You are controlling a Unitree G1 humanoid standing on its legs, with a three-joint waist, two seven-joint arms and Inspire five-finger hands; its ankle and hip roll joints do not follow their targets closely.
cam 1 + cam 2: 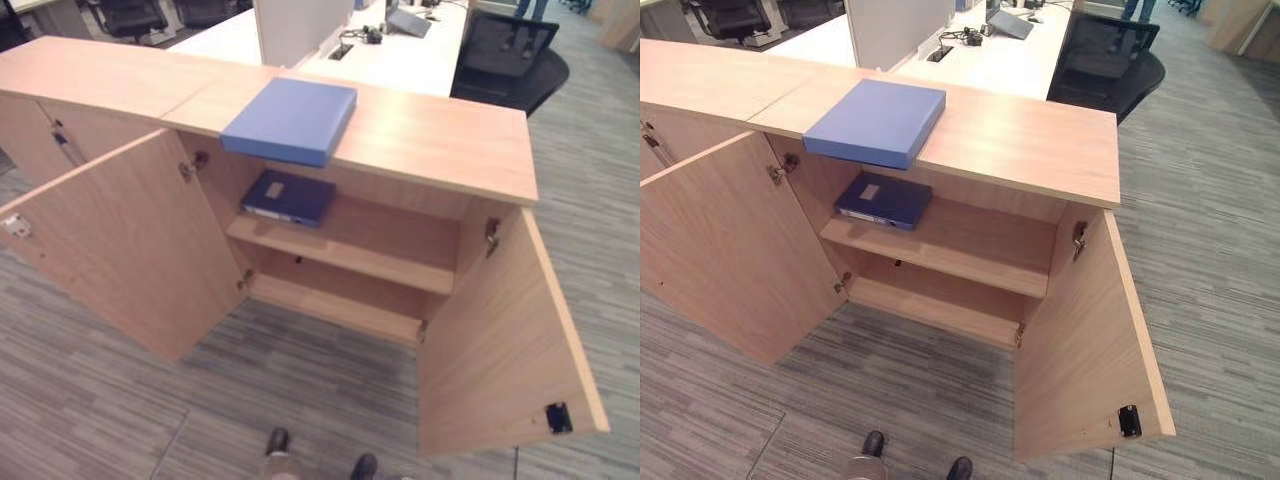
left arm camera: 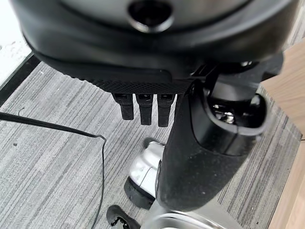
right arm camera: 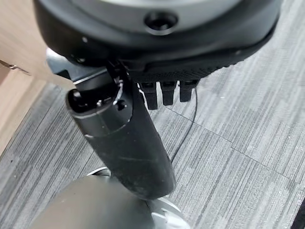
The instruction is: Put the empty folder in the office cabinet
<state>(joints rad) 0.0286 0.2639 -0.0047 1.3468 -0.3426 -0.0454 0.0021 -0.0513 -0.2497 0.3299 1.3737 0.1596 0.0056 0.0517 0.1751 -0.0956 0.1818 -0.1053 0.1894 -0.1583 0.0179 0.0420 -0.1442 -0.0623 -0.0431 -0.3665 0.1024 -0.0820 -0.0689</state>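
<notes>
I see the cabinet (image 1: 420, 135) with both doors swung wide, and the light-blue folder (image 1: 291, 118) lies flat on its top, overhanging the front edge toward me, long axis running front to back. A darker folder (image 1: 288, 196) sits on the shelf just below. My left hand (image 2: 143, 102) and right hand (image 3: 164, 93) hang low over carpet (image 1: 1200, 200), fingers relaxed, holding nothing. The folder lies up and forward, slightly left, so I judge the left hand nearer.

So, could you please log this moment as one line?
light blue folder: on cabinet top | dark blue folder: upper shelf | doors: open | left hand: empty | right hand: empty
</notes>
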